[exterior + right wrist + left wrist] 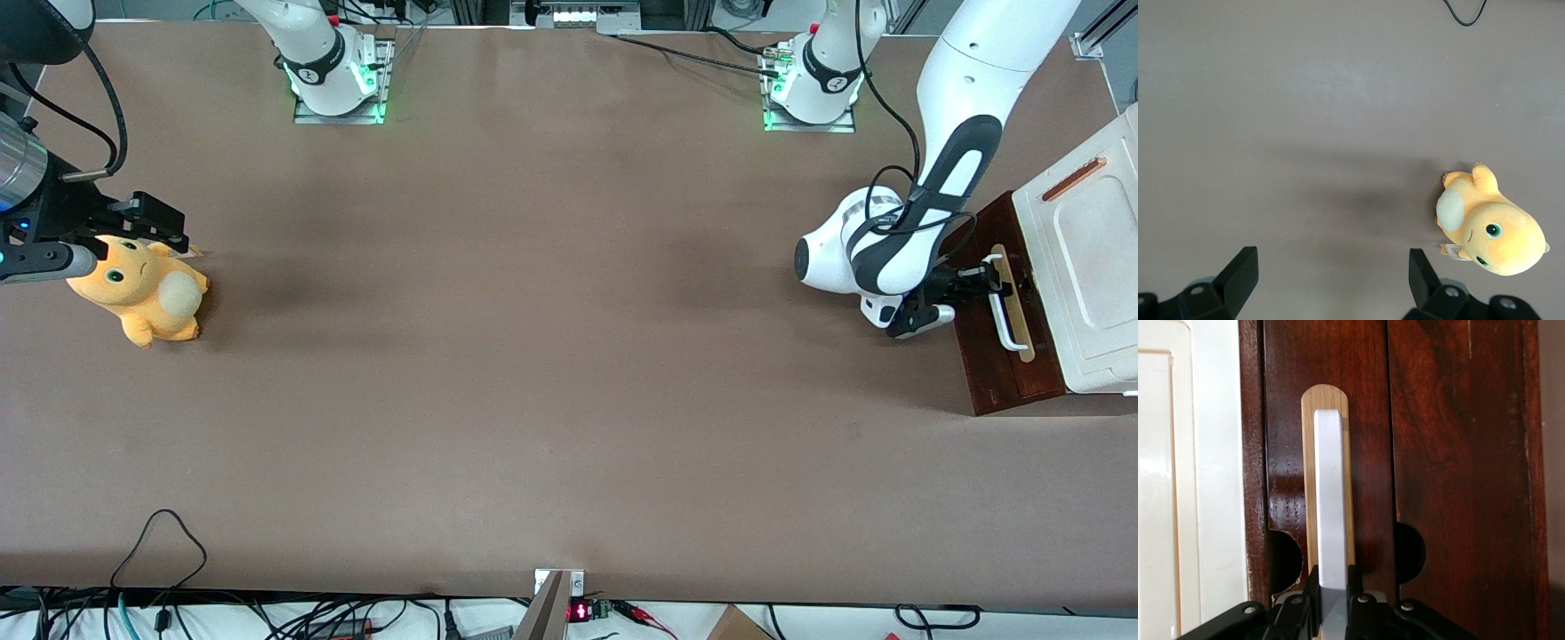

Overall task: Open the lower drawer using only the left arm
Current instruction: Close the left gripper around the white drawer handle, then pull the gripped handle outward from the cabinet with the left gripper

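Now gripper (pixel 1333 597) fingers clamped on white handle (pixel 1331 500), lower drawer (pixel 991 356) still shut

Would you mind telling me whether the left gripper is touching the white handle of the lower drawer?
Touching. The left wrist view shows the gripper with a finger pressed against each side of the white handle.
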Robot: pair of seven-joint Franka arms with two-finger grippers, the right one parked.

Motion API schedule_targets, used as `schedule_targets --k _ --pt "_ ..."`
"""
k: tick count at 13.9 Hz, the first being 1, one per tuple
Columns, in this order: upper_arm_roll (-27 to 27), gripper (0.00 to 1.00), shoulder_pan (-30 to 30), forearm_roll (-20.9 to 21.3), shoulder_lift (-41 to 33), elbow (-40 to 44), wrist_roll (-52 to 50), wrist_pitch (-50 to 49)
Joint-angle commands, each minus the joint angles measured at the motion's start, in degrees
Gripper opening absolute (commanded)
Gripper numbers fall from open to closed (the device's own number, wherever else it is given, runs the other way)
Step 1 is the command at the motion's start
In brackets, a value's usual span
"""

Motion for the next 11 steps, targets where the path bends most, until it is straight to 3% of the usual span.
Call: schedule_targets --k 1,5,11 --pt "-0.7 0.00 -3.4 1.4 -1.5 0.8 4.1 0.3" --pt "-3.1 0.00 -7.3 0.9 -2.0 2.0 6.7 0.3" --pt "-4.7 0.00 -8.6 0.3 -1.8 2.0 8.0 0.3"
